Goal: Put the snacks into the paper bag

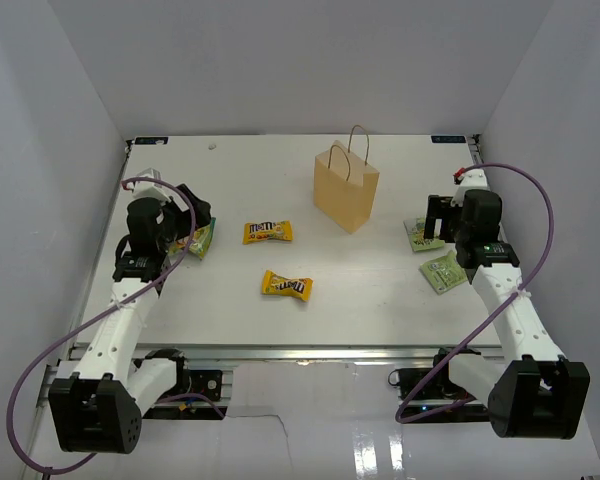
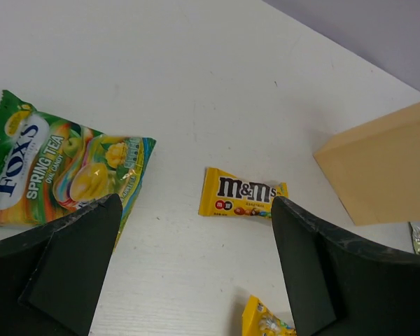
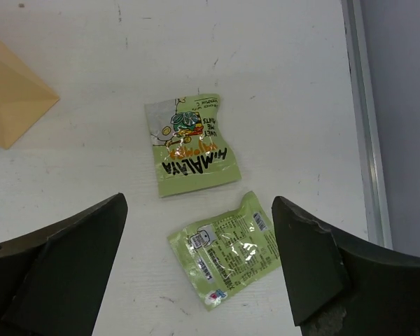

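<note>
The snacks (image 1: 268, 232) lay unbagged; left gripper (image 2: 196, 206) and right gripper (image 3: 199, 201) hung open, empty; the first pick likely called for descending onto one.

We are looking at a white counter (image 1: 360, 310) sitting inside pale grey walls (image 1: 280, 60). A metal rail (image 1: 310, 352) is running along its near edge, and another strip (image 3: 357, 105) is lining its right edge. A small pale speck (image 1: 212, 146) is lying near the far-left corner. Faint scuffs (image 3: 119, 10) are showing on the surface.
</note>
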